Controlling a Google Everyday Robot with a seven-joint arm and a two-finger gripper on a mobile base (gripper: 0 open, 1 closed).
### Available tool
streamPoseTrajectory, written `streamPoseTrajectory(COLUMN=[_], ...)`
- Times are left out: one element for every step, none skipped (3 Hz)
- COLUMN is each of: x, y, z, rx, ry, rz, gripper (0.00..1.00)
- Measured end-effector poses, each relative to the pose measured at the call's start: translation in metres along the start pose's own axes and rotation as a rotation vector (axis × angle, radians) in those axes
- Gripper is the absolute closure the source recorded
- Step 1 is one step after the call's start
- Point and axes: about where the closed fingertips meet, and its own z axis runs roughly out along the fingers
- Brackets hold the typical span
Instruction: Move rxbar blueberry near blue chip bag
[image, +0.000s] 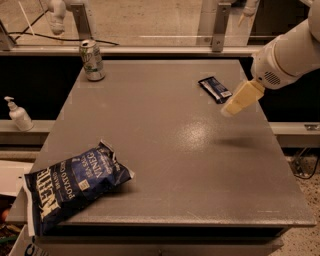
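While gripper (228, 110) hovers beside flat rxbar blueberry (215, 89) | fingers (241, 98) open or closed, cannot be told | crinkled blue chip bag (75, 187) well apart

The counter (170, 150) carries three things: one rxbar blueberry (215, 89), one blue chip bag (75, 187) and one drink can (92, 60). One pump bottle (19, 114) stands on a ledge to its left. One pincer (228, 109) hangs over the counter's right side, just beside the rxbar blueberry.

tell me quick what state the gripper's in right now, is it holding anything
Gripper: hovers beside the rxbar blueberry, which lies on the table unheld; open or closed cannot be told.
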Motion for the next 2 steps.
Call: streamPoseTrajectory(x=[0.000, 0.004], y=[0.000, -0.012], z=[0.000, 0.029], rx=[0.000, -0.010], ry=[0.000, -0.019], rz=[0.000, 0.072], gripper=[0.00, 0.00])
